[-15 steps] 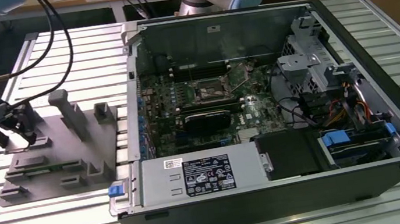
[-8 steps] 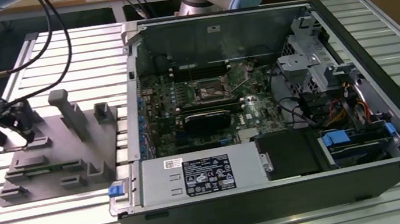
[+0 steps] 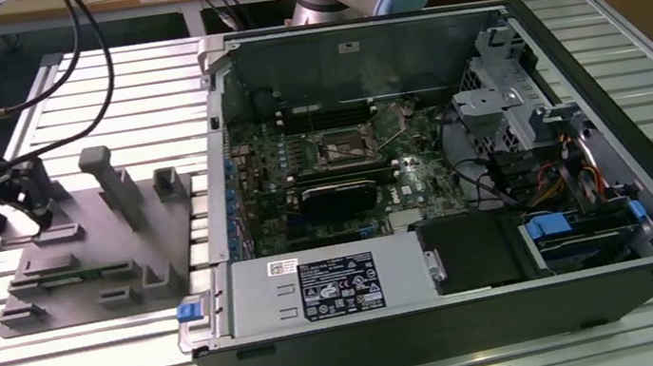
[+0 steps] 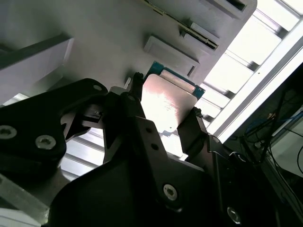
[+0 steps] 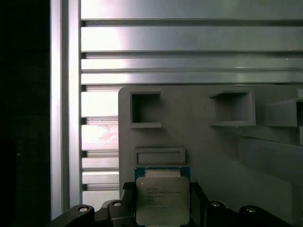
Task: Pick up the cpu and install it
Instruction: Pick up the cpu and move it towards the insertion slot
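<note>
First wrist view shows the cpu (image 5: 162, 201) as a small flat square with a pale silver top and a blue-green rim, over the grey fixture (image 5: 199, 142). The gripper (image 4: 166, 98) clamps its opposite edges between widely parted black fingers (image 4: 191, 130).

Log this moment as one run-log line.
gripper: shut on cpu | location: at grey fixture | lifted: cannot tell | install: not yet done

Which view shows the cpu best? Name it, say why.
First wrist view: the cpu faces the camera squarely. Second wrist view shows it slanted, under glare. Exterior view: too small to make out at the gripper.
</note>
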Action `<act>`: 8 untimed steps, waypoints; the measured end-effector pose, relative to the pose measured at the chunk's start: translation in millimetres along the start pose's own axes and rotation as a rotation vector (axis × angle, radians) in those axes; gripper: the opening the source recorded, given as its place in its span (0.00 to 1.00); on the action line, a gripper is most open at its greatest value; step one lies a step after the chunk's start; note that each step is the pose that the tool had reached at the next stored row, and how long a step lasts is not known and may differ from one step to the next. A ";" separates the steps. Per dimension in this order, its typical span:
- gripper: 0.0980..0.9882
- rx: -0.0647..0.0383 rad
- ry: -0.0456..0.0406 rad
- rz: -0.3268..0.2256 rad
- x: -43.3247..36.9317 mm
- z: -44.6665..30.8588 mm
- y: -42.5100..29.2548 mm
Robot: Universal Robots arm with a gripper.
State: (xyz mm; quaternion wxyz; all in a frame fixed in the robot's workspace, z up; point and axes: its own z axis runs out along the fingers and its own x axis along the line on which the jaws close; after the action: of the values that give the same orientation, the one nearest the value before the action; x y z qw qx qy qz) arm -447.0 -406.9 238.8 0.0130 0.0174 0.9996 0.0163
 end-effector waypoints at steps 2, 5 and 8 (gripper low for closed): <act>0.50 0.000 0.0000 0.000 -0.1 -2.5 0.1; 0.50 0.000 0.0001 0.000 -0.2 -6.2 0.2; 0.50 0.000 0.0000 0.000 -0.2 -9.5 0.3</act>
State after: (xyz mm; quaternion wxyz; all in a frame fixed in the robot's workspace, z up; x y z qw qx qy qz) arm -447.0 -406.9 248.3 0.0130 0.0174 0.9996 0.0163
